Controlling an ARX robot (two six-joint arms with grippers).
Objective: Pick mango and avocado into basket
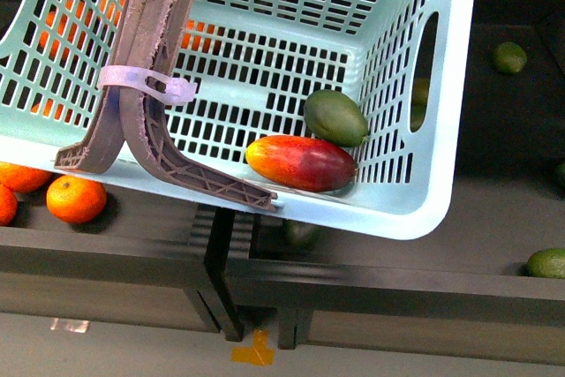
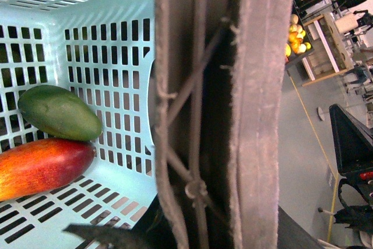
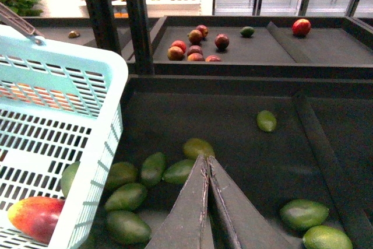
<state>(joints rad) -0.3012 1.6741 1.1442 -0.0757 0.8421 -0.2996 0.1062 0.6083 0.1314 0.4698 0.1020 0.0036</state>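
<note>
The light teal plastic shopping basket [image 1: 415, 216] with slotted sides and floor filled most of the front view. Inside the basket, the elongated mango [image 1: 300, 162], dark red blending to orange-yellow at one end, lay on the slotted floor against the basket's near wall. The smooth dark green egg-shaped avocado [image 1: 335, 117] lay in the basket too, touching the mango and tucked into the corner by the side wall with the hand slot. The brown-grey plastic handle [image 1: 159, 59], tied with a white zip tie [image 1: 146, 86], rose from the basket's near rim.

The left gripper [image 2: 116, 236] showed only as a dark edge close against the basket's handle, and how far open it was could not be told. The right gripper [image 3: 206, 164] sat outside the basket, beside its wall, with its two dark fingers pressed together at the tips and nothing between them.

Round oranges [image 1: 76, 199] lay just outside the basket on the handle side. Several green oval fruits [image 3: 134, 196] were clustered on the dark shelf next to the basket's wall nearest the right gripper.
</note>
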